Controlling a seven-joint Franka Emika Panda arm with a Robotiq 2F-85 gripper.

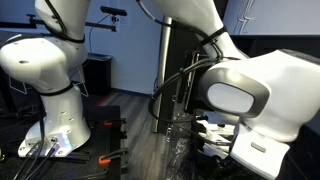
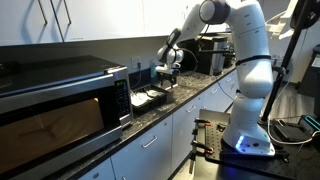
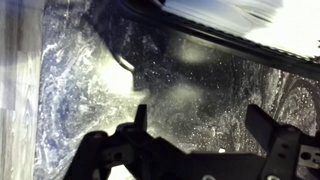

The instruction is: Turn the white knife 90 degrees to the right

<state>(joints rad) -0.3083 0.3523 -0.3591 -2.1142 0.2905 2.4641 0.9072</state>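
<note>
The white knife cannot be identified with certainty; a blurred white shape (image 3: 222,14) lies beyond the fingertips, toward the right-hand finger, and may be it; nothing is held between the fingers (image 3: 137,123), which are spread wide; the gripper (image 2: 166,72) is poised over the countertop (image 3: 90,80), judged ready for an approach.

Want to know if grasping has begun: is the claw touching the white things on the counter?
Apart. The wrist view shows bare dark counter between the open claw and the blurred white things.
</note>
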